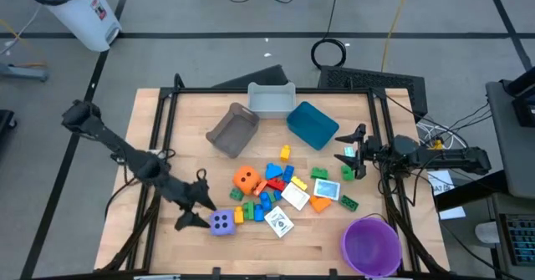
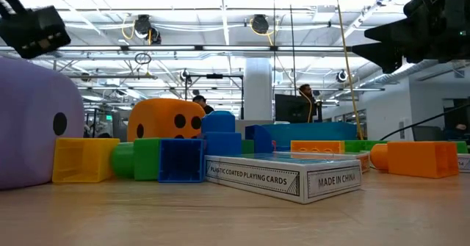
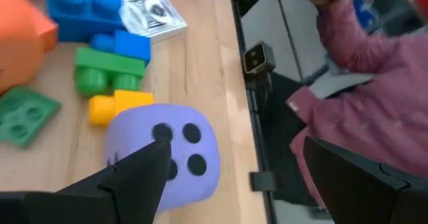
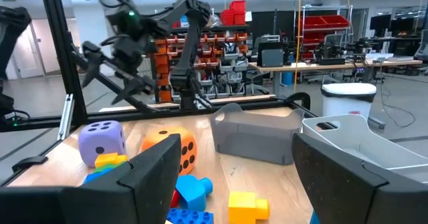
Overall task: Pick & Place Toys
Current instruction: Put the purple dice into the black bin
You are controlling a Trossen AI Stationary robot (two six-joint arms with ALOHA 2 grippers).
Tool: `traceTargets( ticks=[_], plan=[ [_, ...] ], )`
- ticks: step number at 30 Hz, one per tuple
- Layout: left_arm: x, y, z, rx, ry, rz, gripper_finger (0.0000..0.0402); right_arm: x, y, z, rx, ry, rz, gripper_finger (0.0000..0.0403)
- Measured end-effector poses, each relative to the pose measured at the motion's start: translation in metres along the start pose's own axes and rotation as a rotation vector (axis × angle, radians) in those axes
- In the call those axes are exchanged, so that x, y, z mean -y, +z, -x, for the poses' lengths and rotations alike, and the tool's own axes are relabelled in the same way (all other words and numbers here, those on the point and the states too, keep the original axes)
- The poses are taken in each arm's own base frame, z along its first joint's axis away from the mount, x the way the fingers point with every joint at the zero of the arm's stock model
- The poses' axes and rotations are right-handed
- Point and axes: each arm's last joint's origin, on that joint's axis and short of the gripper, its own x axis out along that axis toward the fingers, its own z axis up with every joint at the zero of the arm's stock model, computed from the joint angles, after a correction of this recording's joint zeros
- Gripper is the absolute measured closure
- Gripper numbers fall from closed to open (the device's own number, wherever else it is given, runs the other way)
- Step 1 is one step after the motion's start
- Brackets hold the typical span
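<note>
Two claws hang spread wide, holding nothing. Left claw (image 1: pixel 195 209) sits just beside the purple die (image 1: pixel 221 222) at the desk's (image 1: pixel 192 121) near edge; right claw (image 1: pixel 352 153) waits near the blue bin (image 1: pixel 312 124).

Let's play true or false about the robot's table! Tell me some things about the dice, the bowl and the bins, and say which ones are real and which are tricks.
1. The left gripper is open, right beside the purple die. True.
2. The orange die sits inside the purple bowl. False: it rests on the table among the bricks; the bowl holds no die.
3. The right gripper is holding a yellow brick. False: it is open and holds nothing, near the table's right edge.
4. The blue bin lies next to the grey bin. True.
5. The purple die is already in the brown bin. False: it is on the table near the front edge.
</note>
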Motion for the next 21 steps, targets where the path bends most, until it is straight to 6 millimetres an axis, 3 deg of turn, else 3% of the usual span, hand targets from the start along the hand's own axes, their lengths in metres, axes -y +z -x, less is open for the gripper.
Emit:
traceTargets(
  ticks=[4,11,15,21],
  plan=[
    [0.015,0.001,-0.019,-0.059,0.039,-0.084,0.0053,0.0,0.0,0.0,0.0,0.0,0.0,0.0124],
    [0.045,0.029,-0.035,-0.375,0.274,-0.172,0.0053,0.0,0.0,0.0,0.0,0.0,-0.022,0.0124],
    [0.045,0.031,-0.051,-0.473,0.406,-0.219,0.0053,0.0,0.0,0.0,0.0,0.0,-0.023,0.0124],
    [0.051,0.033,-0.08,-0.539,0.398,-0.267,0.0053,0.0,0.0,0.0,0.001,0.0,-0.018,0.0124]
  ],
)
